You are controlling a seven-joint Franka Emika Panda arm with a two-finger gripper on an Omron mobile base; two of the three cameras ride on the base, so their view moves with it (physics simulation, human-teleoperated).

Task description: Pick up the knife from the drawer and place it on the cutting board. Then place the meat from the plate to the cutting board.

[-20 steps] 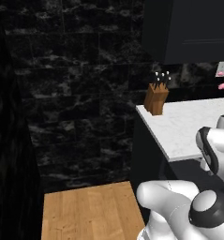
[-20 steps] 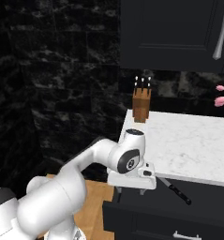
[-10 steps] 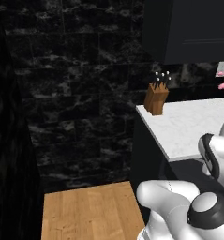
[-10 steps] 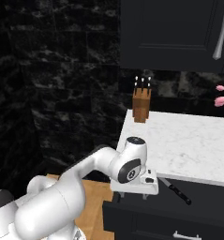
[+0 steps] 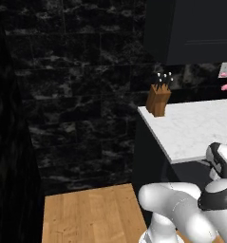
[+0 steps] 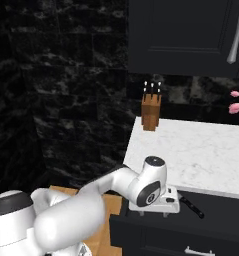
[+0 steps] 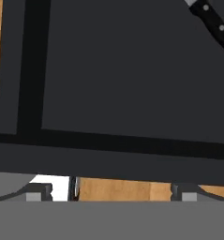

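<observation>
Here, one knife (image 7: 215,24), one drawer (image 7: 132,70), hand (image 7: 111,192) spread.

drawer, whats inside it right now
The knife lies in the open drawer; its black handle shows in the hand view, most of the blade cut off by the frame.

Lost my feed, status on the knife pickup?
Jaws open, empty, above open black drawer. Black-handled knife lies inside, off to one side, ungrasped. Nothing blocking it.

Kitchen (marble counter (image 6: 191,150), knife block (image 6: 151,111))
</observation>
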